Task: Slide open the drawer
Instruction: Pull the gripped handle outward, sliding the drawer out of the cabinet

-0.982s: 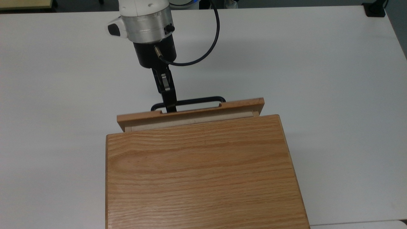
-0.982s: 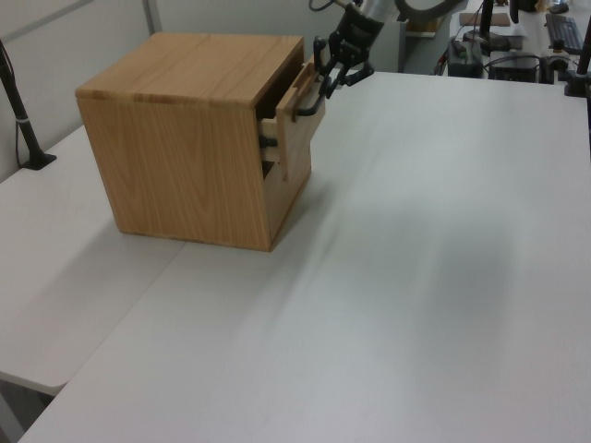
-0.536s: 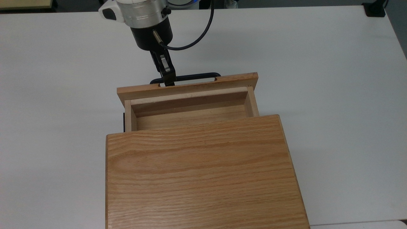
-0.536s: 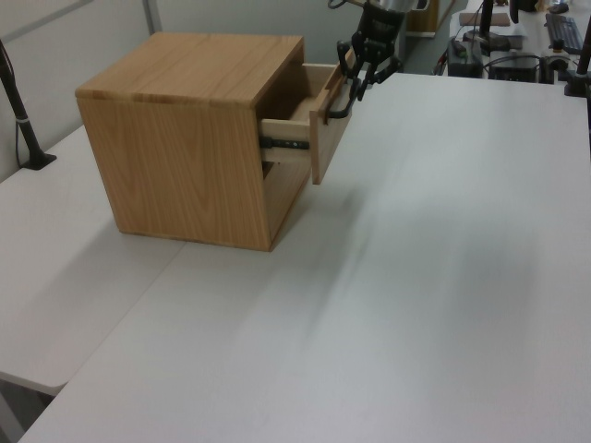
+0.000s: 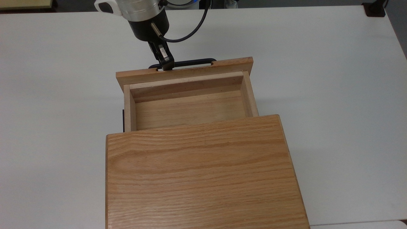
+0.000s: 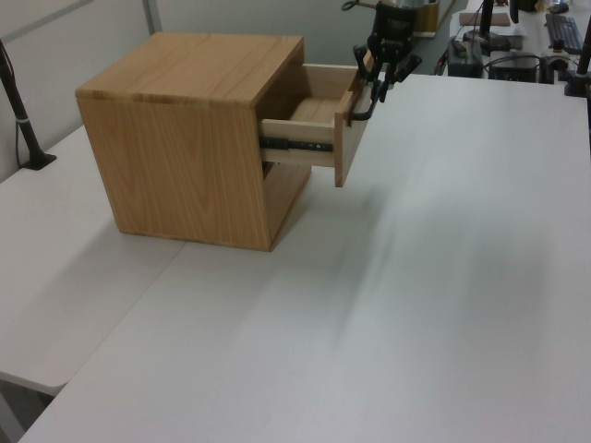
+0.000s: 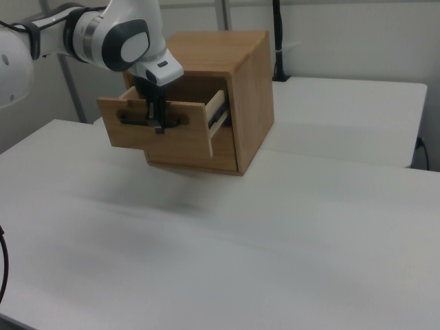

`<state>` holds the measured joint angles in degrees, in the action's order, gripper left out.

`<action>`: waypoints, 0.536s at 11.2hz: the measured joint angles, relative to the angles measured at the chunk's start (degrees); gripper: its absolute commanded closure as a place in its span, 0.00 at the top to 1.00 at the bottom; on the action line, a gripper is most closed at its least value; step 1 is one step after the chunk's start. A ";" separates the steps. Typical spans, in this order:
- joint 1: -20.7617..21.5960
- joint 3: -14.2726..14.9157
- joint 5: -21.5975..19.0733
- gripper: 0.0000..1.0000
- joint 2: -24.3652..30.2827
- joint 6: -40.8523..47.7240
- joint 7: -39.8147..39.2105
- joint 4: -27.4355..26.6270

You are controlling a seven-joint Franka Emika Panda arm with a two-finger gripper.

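drawer point(image 5: 190, 108): pulled well out of the cabinet point(image 5: 200, 171), top slot; inside is bare in the top view. In the left view the front panel stands clear of the cabinet face, and a black slide rail point(image 6: 297, 145) shows along the drawer's side.
handle point(image 5: 194, 62): thin black bar on the front panel, on the far side in the top view.
gripper point(image 5: 166, 65): comes down from above onto the handle, toward the top view's left end of the bar; in the right view point(image 7: 157, 122) it sits at the middle of the panel front.
fingers: pinched on the bar, one either side, as best the top view and right view show; contact looks firm.
cabinet: oak box on the white table point(image 5: 334, 79), sitting flat, not tipped.
lower front: looks closed by a wooden panel below the drawer in the left view; can't tell what's in there.
progress: most of the slide looks done. Roughly half or more of the tray is out from under the cabinet top.
left to do: maybe a little more pull to the end of the rail, then let go of the bar and back off. Can't tell how much rail travel remains.
risk: pulling past the stop could drag the cabinet.
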<state>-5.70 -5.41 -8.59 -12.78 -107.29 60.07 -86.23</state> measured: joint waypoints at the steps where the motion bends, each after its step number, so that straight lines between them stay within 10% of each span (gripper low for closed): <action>1: -0.10 0.00 0.00 0.15 0.24 0.79 -0.24 -0.09; 6: -0.26 0.01 0.00 0.16 2.45 1.17 -1.13 -2.95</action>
<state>-5.96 -5.41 -8.59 -10.33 -106.12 58.95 -89.19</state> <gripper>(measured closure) 0.837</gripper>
